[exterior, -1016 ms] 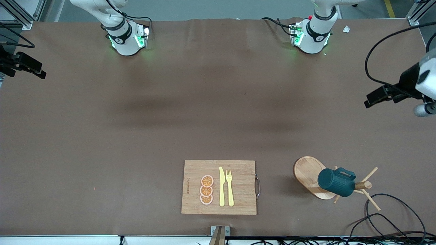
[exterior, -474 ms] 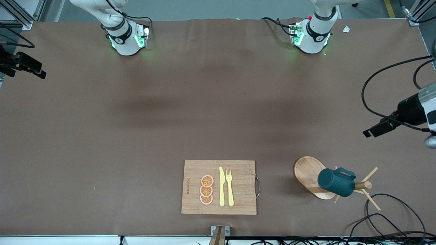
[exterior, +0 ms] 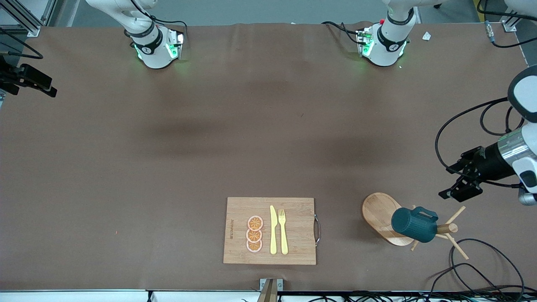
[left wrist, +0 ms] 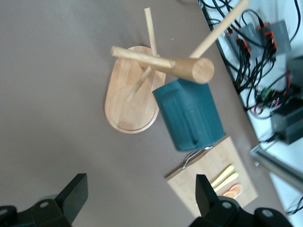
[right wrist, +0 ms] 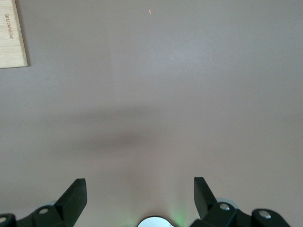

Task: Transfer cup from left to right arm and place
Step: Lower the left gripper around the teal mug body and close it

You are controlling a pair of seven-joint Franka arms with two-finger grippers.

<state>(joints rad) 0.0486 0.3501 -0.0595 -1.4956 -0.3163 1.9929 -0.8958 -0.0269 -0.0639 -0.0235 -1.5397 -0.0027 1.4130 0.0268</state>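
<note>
The left hand (exterior: 460, 191) has come down toward the ribbed dark teal mug (exterior: 414, 225) since a second ago; its fingers are spread wide and empty. The mug hangs on the wooden peg rack (exterior: 445, 228) at four o'clock on the brown surface (exterior: 168, 167). The right hand (right wrist: 137, 198) waits open, holding nothing.

Table (exterior: 168, 167): matt brown covering, slightly creased. Cup (exterior: 414, 225): dark teal, ribbed, matt. Peg rack (exterior: 384, 216): pale smooth wood. Cutting board (exterior: 293, 251): light wood grain, metal handle. Knife (exterior: 273, 230) and fork (exterior: 283, 231): yellow plastic. 3 orange slices (exterior: 254, 234): flat, printed look.
</note>
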